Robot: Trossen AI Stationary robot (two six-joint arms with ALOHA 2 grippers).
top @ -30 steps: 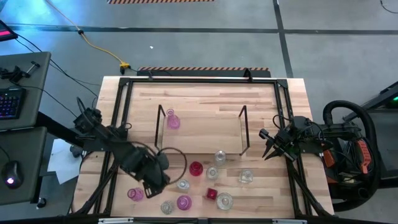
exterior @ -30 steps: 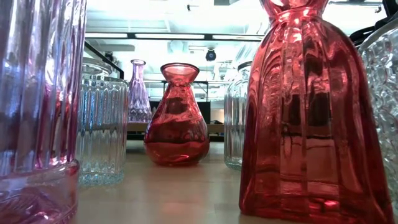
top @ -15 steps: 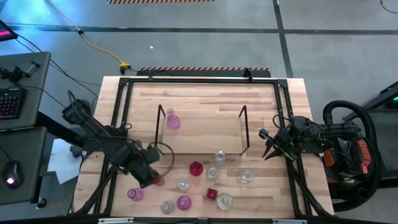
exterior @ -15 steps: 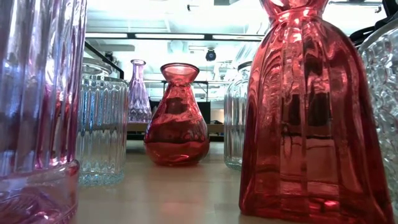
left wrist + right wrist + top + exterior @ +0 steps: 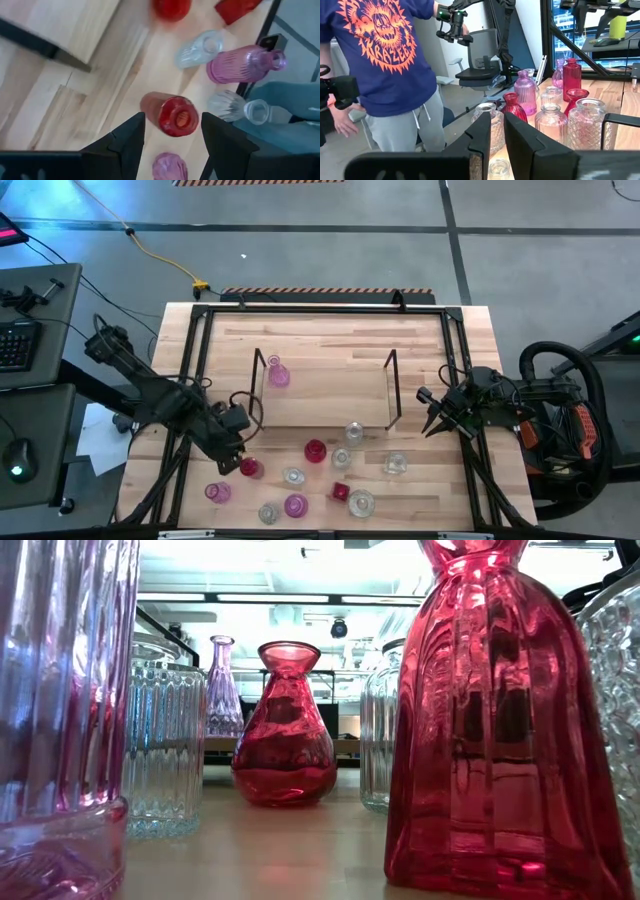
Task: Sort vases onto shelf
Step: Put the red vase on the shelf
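Left end effector (image 5: 236, 442): above the desk (image 5: 320, 330) near its left front part, just off the shelf's left front corner; fingers (image 5: 131, 137) spread apart with nothing between them. In the left wrist view a red vase (image 5: 170, 114) stands on the desk below the gap, not gripped.
Right end effector (image 5: 430, 418): at the desk's right edge, beside the shelf's right wire frame; fingers (image 5: 485, 132) a narrow gap apart, holding nothing.
Shelf (image 5: 325, 395): light-wood board in the middle of the desk, a dark wire frame at each end.
Vase on shelf: one pink vase (image 5: 278, 374) stands at the shelf's rear left corner, beside the left frame.
Vases on desk: the rest stand between the shelf and the desk's front edge. A red one (image 5: 250, 468) is just beside the left end effector; another red one (image 5: 315, 451) is near the shelf's front edge; a clear one (image 5: 354, 431) is close to the shelf's right front corner; a pink one (image 5: 217, 492) and a magenta one (image 5: 296, 505) are near the front edge; a clear one (image 5: 361, 503) is to the right of a small red one (image 5: 340, 492).
Person (image 5: 390, 65): beyond the desk in the right wrist view, in a blue shirt with an orange sunburst print.
Writing: orange letters on the shirt (image 5: 387, 47) read roughly "KRAZEES"; I cannot make them out for certain.
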